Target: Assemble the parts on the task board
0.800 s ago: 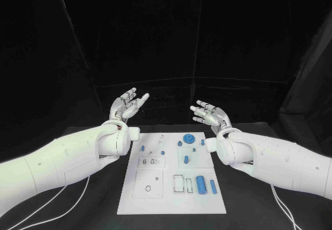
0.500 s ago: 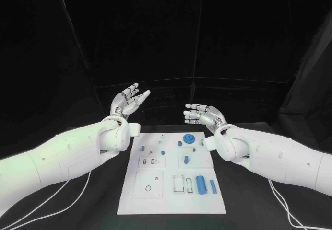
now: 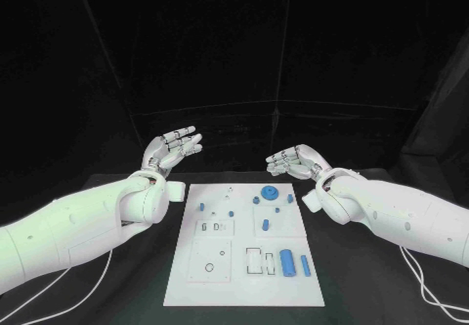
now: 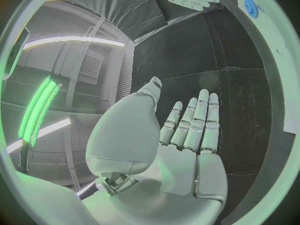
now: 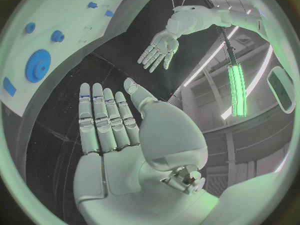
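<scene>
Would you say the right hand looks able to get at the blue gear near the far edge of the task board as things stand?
Probably yes: the right hand is open and empty, raised just beyond the blue gear, with nothing between them on the task board.

A: Arms?
B: Two smooth white shells, bulbous at the wrists. Thin white cables trail under each forearm.
A: Hands?
B: Left hand [image 3: 172,148] and right hand [image 3: 294,161]: silver segmented fingers, pale palms, rounded white thumb base.

The black table [image 3: 117,284] carries the white task board [image 3: 239,288] at its middle
</scene>
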{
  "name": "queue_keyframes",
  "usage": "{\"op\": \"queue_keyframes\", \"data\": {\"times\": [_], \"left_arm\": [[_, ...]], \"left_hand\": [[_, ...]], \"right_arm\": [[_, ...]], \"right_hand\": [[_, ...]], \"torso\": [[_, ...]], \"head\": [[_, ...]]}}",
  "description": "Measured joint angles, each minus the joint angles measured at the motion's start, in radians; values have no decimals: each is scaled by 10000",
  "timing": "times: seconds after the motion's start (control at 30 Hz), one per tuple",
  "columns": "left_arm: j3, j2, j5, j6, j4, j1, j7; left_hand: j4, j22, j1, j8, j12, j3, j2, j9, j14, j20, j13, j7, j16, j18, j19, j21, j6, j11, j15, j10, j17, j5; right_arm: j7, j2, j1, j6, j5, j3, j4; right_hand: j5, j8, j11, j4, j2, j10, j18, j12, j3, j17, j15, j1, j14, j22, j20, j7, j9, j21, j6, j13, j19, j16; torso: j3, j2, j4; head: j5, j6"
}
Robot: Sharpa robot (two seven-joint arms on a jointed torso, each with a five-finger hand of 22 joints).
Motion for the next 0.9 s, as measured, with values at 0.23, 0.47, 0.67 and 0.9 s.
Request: {"op": "queue_keyframes", "data": {"times": [0.23,0.47,0.67,0.9], "left_arm": [[1,-417,-480,165,610,11,1],[1,-774,-860,325,1231,5,-12],[0,-1035,-1047,508,1906,3,-78],[-1,-1117,-1155,708,2333,3,-183]], "left_hand": [[-378,89,-32,317,415,-119,227,128,1159,-115,72,292,301,159,1117,451,1909,-301,-340,1530,74,0],[-693,100,-96,386,551,-219,385,125,1972,-365,87,572,470,159,1785,646,2628,-549,-624,2370,187,0],[-745,99,-137,387,551,-271,425,101,2099,-433,86,553,470,157,1926,677,2749,-581,-645,2506,214,0],[-841,93,-136,313,481,-313,425,75,2204,-439,58,554,470,156,2106,732,2748,-581,-676,2505,245,0]], "right_arm": [[-476,-41,325,65,-1883,7,45],[-1279,-29,563,232,-4298,13,314],[-2132,8,723,470,-6492,20,603],[-2991,91,805,826,-8457,21,921]], "right_hand": [[0,0,-124,-65,-124,450,-3,-70,154,62,-210,123,650,113,-211,-127,12,373,380,25,578,88],[1,0,-396,-70,-315,1115,-3,-70,215,378,-677,315,2058,625,-740,-297,36,1438,840,39,1729,628],[-196,-198,-747,20,-810,1639,-5,-302,184,2105,-1312,-74,3679,2082,-1482,-507,36,4039,1181,51,3341,3457],[-112,-198,-746,47,-937,1306,-6,-302,413,3530,-1347,-201,3714,3199,-1447,-552,30,5695,1087,50,3070,5769]], "torso": [[-31,337,59],[-62,660,112],[-78,912,164],[-83,1151,188]], "head": [[-44,125],[-106,207],[-185,286],[-199,284]]}}
